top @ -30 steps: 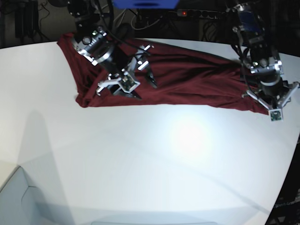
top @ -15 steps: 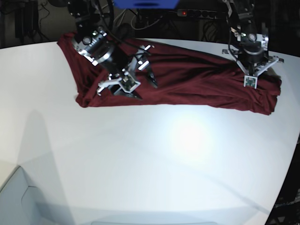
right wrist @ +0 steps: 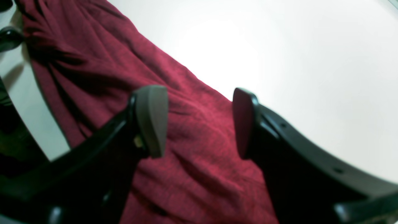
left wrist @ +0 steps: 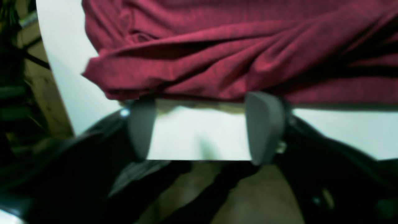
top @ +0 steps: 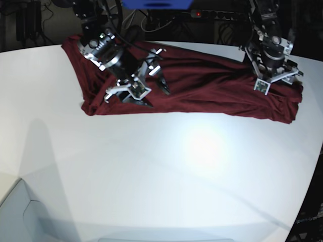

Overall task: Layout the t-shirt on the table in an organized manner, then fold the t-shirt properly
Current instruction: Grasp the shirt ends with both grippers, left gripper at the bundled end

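Maroon fabric is filling the far part of the scene we are looking at: the t-shirt [top: 202, 91] is lying crumpled in a long wrinkled band across the back of the white worktop [top: 166, 176], stretching from the far left corner of the base view to the right edge, with the near expanse of the glossy surface bare under a bright glare. We are seeing our right claw [top: 151, 88] hanging over the left part of the shirt in the base view, and in its own wrist view its two pads [right wrist: 150, 119] are standing spread with a clear gap between them, nothing pinched, folds of maroon cloth lying below. Our left claw [left wrist: 202, 127] is sitting at the shirt's other end, on the right of the base view, near the worktop's curved edge. In its wrist view the grey fingers [left wrist: 264, 124] are standing apart, with white surface showing in the gap between them and the bunched hem of the shirt lying just beyond their tips; we are seeing no cloth between them. Dark cables and a power strip [top: 222, 15] are showing behind the worktop.
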Motion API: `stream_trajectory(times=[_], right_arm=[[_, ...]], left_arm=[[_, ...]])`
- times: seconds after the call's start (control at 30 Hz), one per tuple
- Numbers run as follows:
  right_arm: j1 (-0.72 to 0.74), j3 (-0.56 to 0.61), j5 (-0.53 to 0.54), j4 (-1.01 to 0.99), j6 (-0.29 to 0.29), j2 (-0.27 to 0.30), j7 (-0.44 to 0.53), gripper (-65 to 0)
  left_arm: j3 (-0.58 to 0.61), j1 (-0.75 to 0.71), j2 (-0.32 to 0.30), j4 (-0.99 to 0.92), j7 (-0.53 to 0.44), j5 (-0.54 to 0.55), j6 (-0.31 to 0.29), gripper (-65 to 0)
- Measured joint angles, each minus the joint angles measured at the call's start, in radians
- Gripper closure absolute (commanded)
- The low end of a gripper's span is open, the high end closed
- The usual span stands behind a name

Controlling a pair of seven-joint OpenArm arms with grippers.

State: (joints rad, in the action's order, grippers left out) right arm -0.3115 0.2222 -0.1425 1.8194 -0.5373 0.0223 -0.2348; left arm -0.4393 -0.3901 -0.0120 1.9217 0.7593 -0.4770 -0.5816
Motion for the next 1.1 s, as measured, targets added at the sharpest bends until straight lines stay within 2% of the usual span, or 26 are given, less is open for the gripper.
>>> stream_trajectory(times=[0.07,0.17,0.67,0.87,0.93,1.1], right_arm=[[0.000,0.000,0.000,0.000,0.000,0.000,0.000,-33.5],[0.000,0.000,0.000,0.000,0.000,0.000,0.000,-33.5],[0.006,-0.001,0.000,0.000,0.000,0.000,0.000,-33.5],[0.019,-0.002,0.000,0.000,0.000,0.000,0.000,-33.5],[0.019,-0.001,0.000,0.000,0.000,0.000,0.000,-33.5],[0.019,-0.003,0.000,-0.020,0.000,0.000,-0.001,-33.5]], left_arm=[[0.022,0.000,-0.030,0.000,-0.001,0.014,-0.035,-47.2],[0.034,0.003,-0.058,-0.008,-0.006,0.009,-0.035,-47.2],[0.034,0.027,-0.059,-0.098,-0.002,0.009,-0.040,-47.2],[0.055,0.045,-0.084,-0.114,-0.004,0.009,-0.040,-47.0],[0.056,0.045,-0.084,-0.113,-0.004,0.010,-0.040,-44.8],[0.055,0.057,-0.084,-0.108,-0.002,0.010,-0.040,-33.6]])
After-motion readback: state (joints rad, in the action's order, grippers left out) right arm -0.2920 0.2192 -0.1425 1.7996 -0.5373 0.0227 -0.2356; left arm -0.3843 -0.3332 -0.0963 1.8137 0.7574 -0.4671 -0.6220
